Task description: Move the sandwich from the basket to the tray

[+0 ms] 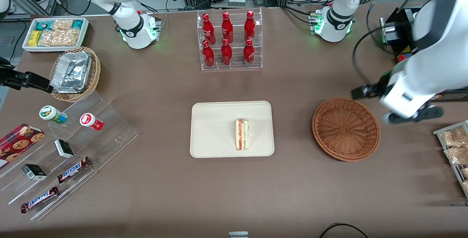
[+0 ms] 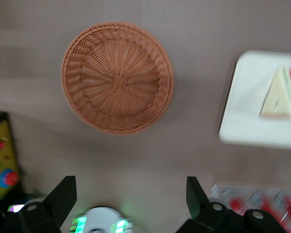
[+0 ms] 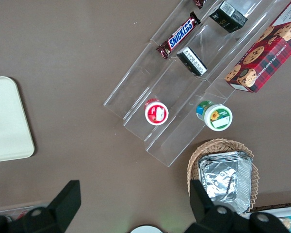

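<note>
The sandwich, a pale wedge with red, pink and green layers, lies on the cream tray at the table's middle. The round reddish-brown wicker basket stands beside the tray toward the working arm's end, with nothing in it. My left gripper hangs high above the table, just past the basket toward the working arm's end. In the left wrist view the gripper is open and holds nothing. That view also takes in the basket, the tray and the sandwich.
A clear rack of red bottles stands farther from the front camera than the tray. Bagged snacks on a wire rack lie near the gripper. Toward the parked arm's end are acrylic steps with snacks, a foil-tray basket and a white bin.
</note>
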